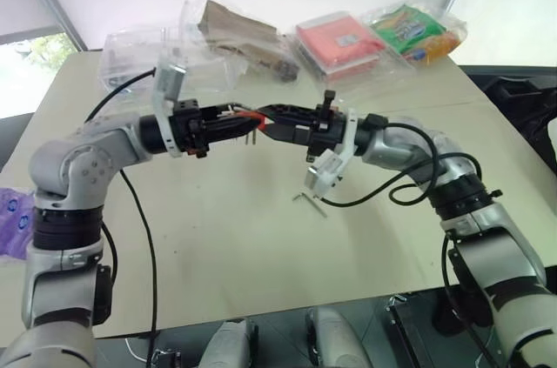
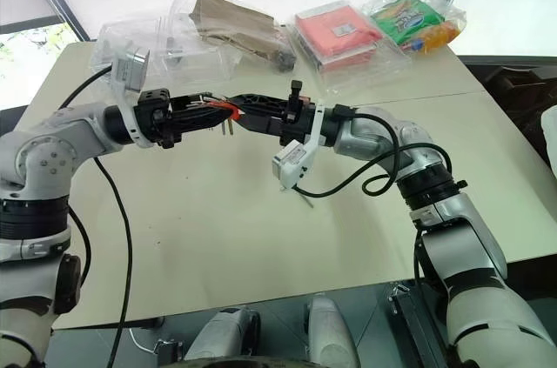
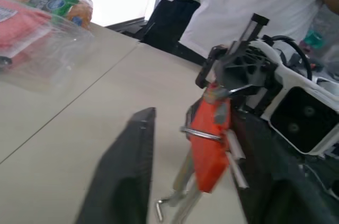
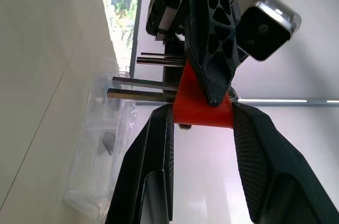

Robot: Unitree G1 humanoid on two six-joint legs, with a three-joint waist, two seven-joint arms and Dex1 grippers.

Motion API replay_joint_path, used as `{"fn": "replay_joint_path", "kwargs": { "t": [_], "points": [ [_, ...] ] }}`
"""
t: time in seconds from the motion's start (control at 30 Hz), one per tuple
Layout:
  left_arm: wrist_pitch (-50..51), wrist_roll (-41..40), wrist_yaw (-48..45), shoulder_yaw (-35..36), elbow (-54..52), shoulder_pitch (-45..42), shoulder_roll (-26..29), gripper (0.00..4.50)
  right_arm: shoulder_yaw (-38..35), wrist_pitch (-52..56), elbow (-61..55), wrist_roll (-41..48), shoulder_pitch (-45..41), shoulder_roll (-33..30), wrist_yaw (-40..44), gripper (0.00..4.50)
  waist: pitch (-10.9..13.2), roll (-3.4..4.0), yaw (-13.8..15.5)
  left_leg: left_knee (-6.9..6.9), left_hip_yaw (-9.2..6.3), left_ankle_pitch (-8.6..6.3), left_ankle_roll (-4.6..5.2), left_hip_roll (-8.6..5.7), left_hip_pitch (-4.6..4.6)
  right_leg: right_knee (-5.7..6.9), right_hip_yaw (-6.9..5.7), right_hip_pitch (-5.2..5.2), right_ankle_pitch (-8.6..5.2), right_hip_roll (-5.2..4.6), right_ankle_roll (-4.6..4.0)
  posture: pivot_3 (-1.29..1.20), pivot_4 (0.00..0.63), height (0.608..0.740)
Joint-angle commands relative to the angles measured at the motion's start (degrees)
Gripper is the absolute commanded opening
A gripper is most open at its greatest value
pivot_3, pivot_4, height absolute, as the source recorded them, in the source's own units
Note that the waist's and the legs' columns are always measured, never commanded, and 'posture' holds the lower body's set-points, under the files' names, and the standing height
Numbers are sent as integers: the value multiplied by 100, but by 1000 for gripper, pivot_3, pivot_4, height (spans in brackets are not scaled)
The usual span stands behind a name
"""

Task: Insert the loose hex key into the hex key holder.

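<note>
The hex key holder (image 1: 252,116), a small red-orange block with grey keys sticking out, hangs in the air over the middle of the table (image 1: 218,246). My right gripper (image 1: 266,124) reaches in from the right and is shut on the holder (image 4: 201,108), one finger on each side. My left gripper (image 1: 247,123) comes from the left, points at the right one and is closing on the same holder (image 3: 209,139). The loose hex key (image 1: 310,203), a thin grey L-shaped rod, lies flat on the table below my right wrist, and neither gripper touches it.
Along the table's far edge stand clear plastic boxes: an empty one (image 1: 130,55), one with a brown bag (image 1: 231,27), a red packet (image 1: 339,42) and a colourful snack packet (image 1: 416,30). A person in a white shirt (image 3: 254,1) stands beyond the table's right side.
</note>
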Motion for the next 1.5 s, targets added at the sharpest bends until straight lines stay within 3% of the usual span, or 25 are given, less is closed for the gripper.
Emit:
{"fn": "replay_joint_path", "kwargs": {
  "t": [0.03,0.07,0.47,0.67,0.7,0.77,0.9,1.0,1.17,1.3,1.5],
  "points": [
    [-68,-1,52,106,-69,-17,23,229,-132,-74,-171,199,-240,1,22,989,0,0,-1,0,0,0,0,0,0,0,0,0,0,0,0,0,150,740],
    [-57,-2,41,103,-70,-15,19,58,-127,-69,-167,210,-246,5,42,989,0,0,-1,0,0,0,0,0,0,0,0,0,0,0,0,0,150,740],
    [-114,132,8,17,-85,-32,-44,58,-129,138,-147,415,-247,30,323,989,0,0,-1,1,0,0,0,0,0,0,1,0,0,0,0,0,150,740],
    [-119,186,56,18,-133,11,-73,0,-180,288,-158,477,-197,64,398,4147,0,0,0,1,0,0,0,0,0,1,1,0,0,0,0,0,150,740],
    [-109,182,61,27,-152,25,-66,0,-181,341,-141,502,-193,57,441,4454,0,0,0,1,0,0,0,0,0,1,1,0,0,0,0,0,150,740],
    [-113,196,69,38,-191,54,-40,0,-191,544,-97,714,-154,55,615,4454,0,0,-1,1,0,0,0,0,0,1,1,0,0,0,0,0,150,740],
    [-304,387,198,110,-268,118,28,0,-383,2872,-455,2559,387,23,2308,4454,0,-1,9,4,-4,0,0,2,1,-1,0,7,0,-1,0,0,150,740],
    [-770,746,412,116,-361,200,1,0,-673,6397,-1733,4067,970,-250,3480,4454,0,-1,55,11,-16,-1,3,0,-1,-10,-4,22,0,-5,0,0,150,740],
    [-1274,1094,751,92,-488,411,-182,0,-882,9770,-3108,5083,1356,-571,3783,4454,0,0,81,12,-13,-3,6,1,-1,-10,-2,17,0,-12,0,0,150,740],
    [-1297,1069,912,106,-701,601,-302,0,-905,10833,-3582,5318,1628,-595,3610,4454,0,0,120,8,-16,-4,7,5,0,-9,2,16,0,-13,0,0,150,740],
    [-1248,1029,1098,126,-948,815,-364,0,-574,11089,-3847,5138,2125,-491,3231,4454,0,-1,202,15,-9,-7,13,-2,-3,-11,2,18,0,-20,0,0,150,740]
  ]
}}
